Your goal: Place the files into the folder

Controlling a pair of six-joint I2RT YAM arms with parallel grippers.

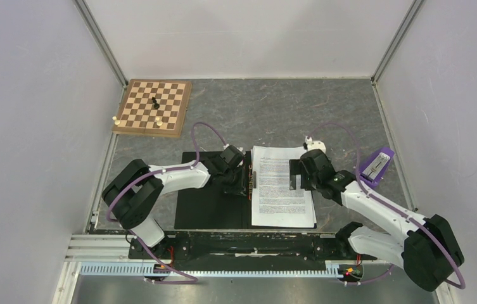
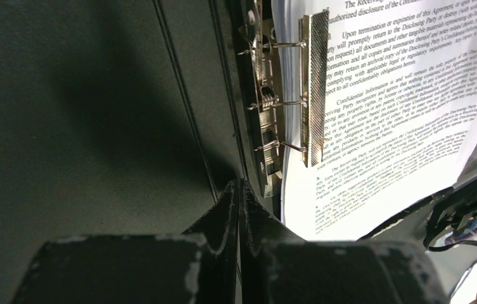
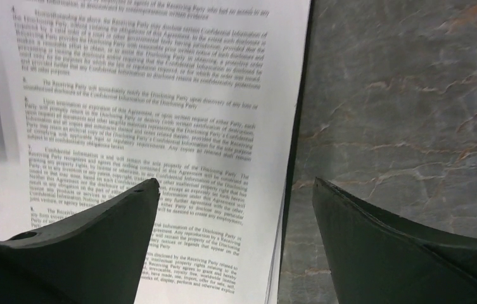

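Observation:
The folder (image 1: 207, 209) lies open on the table with its black inner faces (image 2: 96, 126) up. The files (image 1: 281, 190) lie as a stack of white printed sheets on its right half. A metal clip bar (image 2: 315, 82) lies over their left margin by the spine. My left gripper (image 1: 243, 180) is shut with nothing seen between its jaws; it sits low over the spine just left of the clip (image 2: 241, 187). My right gripper (image 1: 296, 174) is open above the right edge of the files (image 3: 159, 95), one finger over the paper, the other over the table (image 3: 235, 183).
A wooden chessboard (image 1: 153, 106) with a few pieces stands at the back left. A purple object (image 1: 375, 164) lies at the right, near the wall. Grey marbled table top (image 3: 413, 95) shows to the right of the folder. White walls close in three sides.

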